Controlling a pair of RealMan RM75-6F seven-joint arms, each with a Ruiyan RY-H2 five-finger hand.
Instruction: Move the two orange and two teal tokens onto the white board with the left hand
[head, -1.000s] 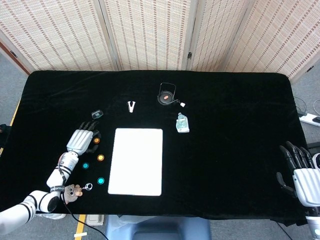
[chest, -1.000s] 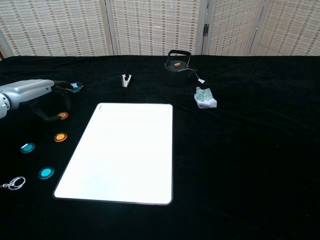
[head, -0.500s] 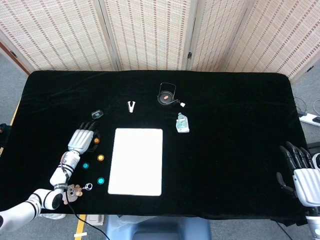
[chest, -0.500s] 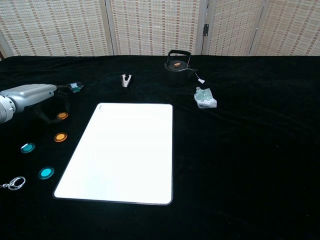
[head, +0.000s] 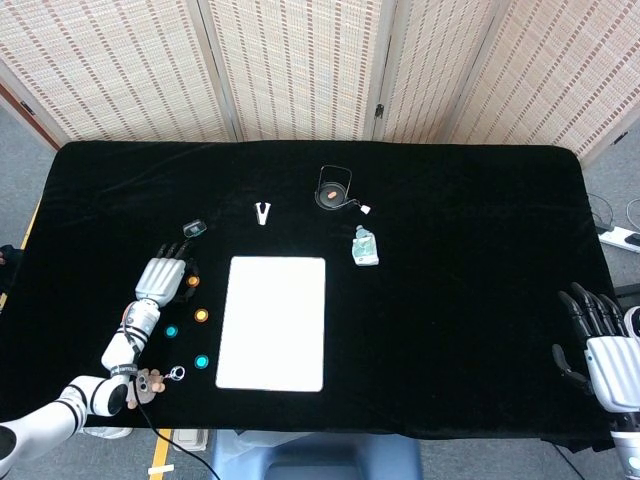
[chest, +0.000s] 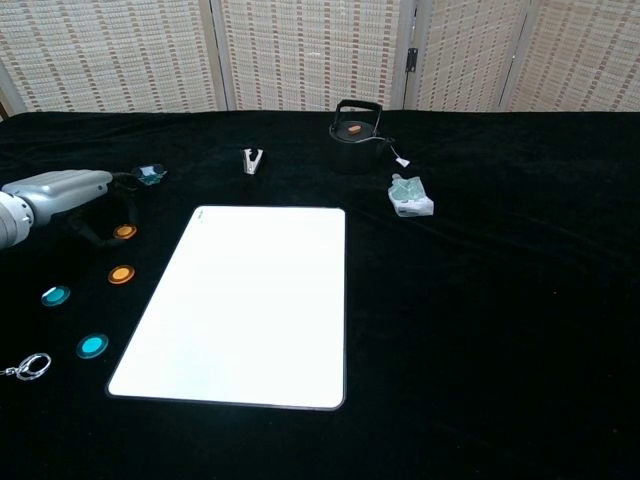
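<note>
**Left hand settles over the first orange token**

The left hand (head: 164, 276) has crept slightly away from the white board (head: 272, 322), fingers curved down but pinching nothing yet, so no token is moved. The nearest orange token (chest: 124, 232) lies just under its fingertips, left of the board; the other orange token (chest: 121, 274) and both teal tokens (chest: 56, 296) wait nearer the robot.
</note>
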